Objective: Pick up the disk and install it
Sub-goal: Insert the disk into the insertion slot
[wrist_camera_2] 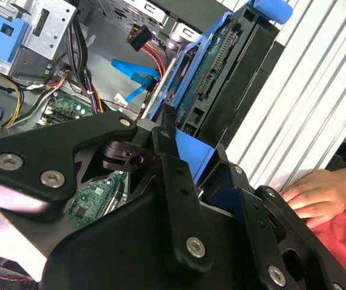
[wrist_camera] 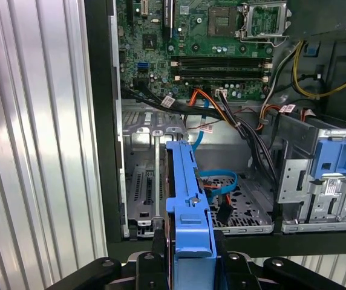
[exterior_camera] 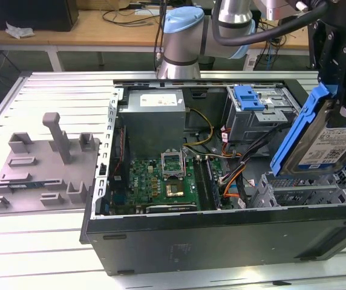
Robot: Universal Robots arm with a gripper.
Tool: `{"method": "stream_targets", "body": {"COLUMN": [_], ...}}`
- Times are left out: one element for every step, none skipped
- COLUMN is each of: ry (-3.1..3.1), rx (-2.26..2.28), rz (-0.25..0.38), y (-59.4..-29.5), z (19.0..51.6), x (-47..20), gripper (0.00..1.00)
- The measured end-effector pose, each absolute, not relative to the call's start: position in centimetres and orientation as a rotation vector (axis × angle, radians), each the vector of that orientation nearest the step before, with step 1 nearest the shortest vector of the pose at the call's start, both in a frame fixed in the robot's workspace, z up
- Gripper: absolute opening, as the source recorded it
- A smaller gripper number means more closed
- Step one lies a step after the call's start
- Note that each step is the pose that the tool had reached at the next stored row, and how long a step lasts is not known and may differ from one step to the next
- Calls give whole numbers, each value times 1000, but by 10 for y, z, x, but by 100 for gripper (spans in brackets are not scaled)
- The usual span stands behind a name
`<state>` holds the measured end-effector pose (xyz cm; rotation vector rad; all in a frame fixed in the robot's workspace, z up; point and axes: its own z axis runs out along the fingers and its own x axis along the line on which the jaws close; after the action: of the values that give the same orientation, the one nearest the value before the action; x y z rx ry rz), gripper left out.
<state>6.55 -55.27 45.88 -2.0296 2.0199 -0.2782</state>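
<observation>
Disk [exterior_camera: 318,136], tilted, clamped in gripper [wrist_camera: 188,254] over open computer case [exterior_camera: 221,232] containing circuit board [exterior_camera: 161,178], power supply [exterior_camera: 155,118], orange cables [exterior_camera: 233,178], drive cage [exterior_camera: 264,121] with blue bracket [exterior_camera: 248,96].

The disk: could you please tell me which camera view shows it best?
The exterior view: the disk shows its labelled face and blue frame, held tilted by the gripper above the open computer case. The first wrist view shows it edge-on; the second wrist view shows its connector edge.
</observation>
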Motion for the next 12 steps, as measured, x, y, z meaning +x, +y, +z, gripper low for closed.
{"method": "stream_targets", "body": {"ry": [2020,2020,2021,2021,2022,2022,2023,2023,2024,2025,2025,2026], "rx": [-2029,-2029,-2029,-2028,-2028,-2028,-2027,-2027,-2026,-2025,-2025,-2024], "rz": [-278,-278,-278,-278,-278,-279,-279,-279,-279,-279,-279,-279], "y": [-553,-553,-553,-553,-553,-553,-553,-553,-553,-553,-553,-553], "z": [458,458,458,458,457,457,457,456,456,455,455,455], "x": [66,66,66,66,66,66,66,66,66,66,66,66], "gripper": [37,37,37,37,37,37,37,37,37,37,37,37]}}
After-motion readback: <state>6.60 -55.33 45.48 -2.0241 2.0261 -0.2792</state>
